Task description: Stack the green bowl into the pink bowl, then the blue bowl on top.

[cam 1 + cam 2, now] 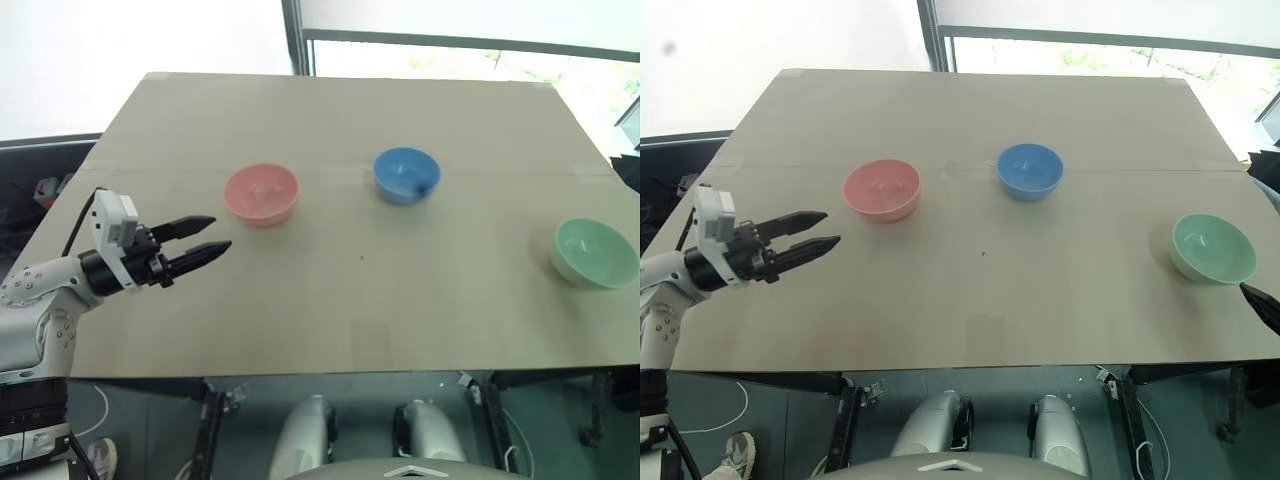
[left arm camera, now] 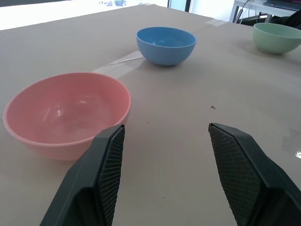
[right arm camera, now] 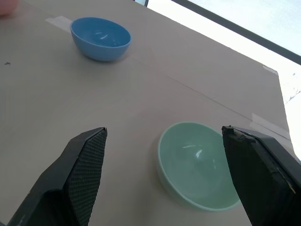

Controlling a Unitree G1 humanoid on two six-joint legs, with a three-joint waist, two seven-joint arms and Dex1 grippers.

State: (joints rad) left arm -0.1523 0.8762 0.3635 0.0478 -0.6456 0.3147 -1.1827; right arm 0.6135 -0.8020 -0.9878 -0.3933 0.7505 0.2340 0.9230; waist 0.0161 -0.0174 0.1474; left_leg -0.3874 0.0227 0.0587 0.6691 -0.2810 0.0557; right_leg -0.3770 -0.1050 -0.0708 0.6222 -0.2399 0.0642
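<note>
Head views: pink bowl [image 1: 261, 194], blue bowl [image 1: 406, 174] and green bowl [image 1: 594, 252] stand well apart on the table [image 1: 330, 300], green nearest its right edge. Left gripper [image 1: 212, 237] hovers with fingers apart, empty.

Left wrist: pink bowl just ahead.

Right wrist: right gripper [image 3: 164, 176] spread wide, green bowl between its fingers, untouched.

Table [image 1: 330, 300] bears pink bowl [image 1: 261, 194], blue bowl [image 1: 406, 174], green bowl [image 1: 594, 252]

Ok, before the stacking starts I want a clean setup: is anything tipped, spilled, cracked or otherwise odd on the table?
Nothing stands out. The pink bowl, blue bowl and green bowl all sit upright, apart from each other and empty on the table. Both grippers are open and hold nothing.
</note>
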